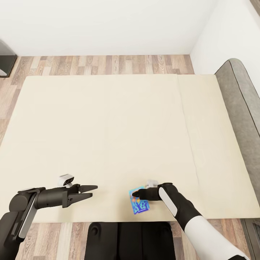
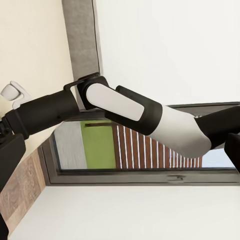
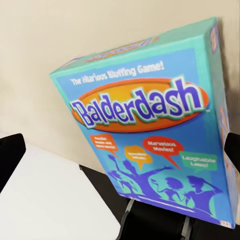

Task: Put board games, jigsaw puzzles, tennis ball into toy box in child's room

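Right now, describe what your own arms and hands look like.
Both arms are matte black tubes with glossy white shell panels. The left hand has two black tapered fingers and a small white-grey camera pod on its wrist. The right hand is black, with a similar white pod; its forearm is white.

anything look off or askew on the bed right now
Only the blue board game: it sits at the near edge of the bed, slightly crooked to that edge, under the right claw. The left claw hovers open beside it.

"Balderdash" and "The Hilarious Bluffing Game!" on the blue board game lid
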You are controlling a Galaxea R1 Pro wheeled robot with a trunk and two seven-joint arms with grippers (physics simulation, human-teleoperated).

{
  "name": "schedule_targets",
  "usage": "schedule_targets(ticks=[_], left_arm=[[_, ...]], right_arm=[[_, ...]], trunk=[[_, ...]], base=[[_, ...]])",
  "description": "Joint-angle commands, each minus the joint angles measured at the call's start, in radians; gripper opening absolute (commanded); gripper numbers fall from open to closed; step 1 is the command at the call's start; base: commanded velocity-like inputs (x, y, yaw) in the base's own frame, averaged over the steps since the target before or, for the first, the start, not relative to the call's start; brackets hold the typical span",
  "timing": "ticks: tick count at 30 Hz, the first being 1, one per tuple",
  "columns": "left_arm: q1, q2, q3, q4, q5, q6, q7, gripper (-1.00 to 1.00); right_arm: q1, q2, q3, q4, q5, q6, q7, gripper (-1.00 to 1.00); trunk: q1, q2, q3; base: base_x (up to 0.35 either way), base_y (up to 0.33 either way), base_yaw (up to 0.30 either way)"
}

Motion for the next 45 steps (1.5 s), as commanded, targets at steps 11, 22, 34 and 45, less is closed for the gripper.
schedule_targets(ticks=[11,22,34,45], left_arm=[[0.000,0.001,0.000,0.000,0.000,0.011,-0.004,1.00],[0.000,0.001,0.000,0.000,0.000,0.010,-0.004,1.00],[0.000,0.001,0.000,0.000,0.000,0.010,-0.004,1.00],[0.000,0.000,0.000,0.000,0.000,0.011,-0.004,1.00]], right_arm=[[0.000,0.002,0.000,0.000,0.006,0.004,0.005,1.00],[0.000,0.000,0.000,0.005,0.007,0.004,0.004,1.00],[0.000,0.000,0.000,0.009,0.007,0.002,0.004,1.00],[0.000,0.000,0.000,0.009,0.005,0.003,0.005,1.00]], trunk=[[0.001,-0.002,-0.001],[0.001,-0.002,-0.001],[0.001,-0.002,-0.001],[0.001,-0.002,-0.001]], base=[[0.000,0.021,0.041],[0.000,0.000,0.004],[0.000,0.000,0.050],[0.000,0.048,0.008]])
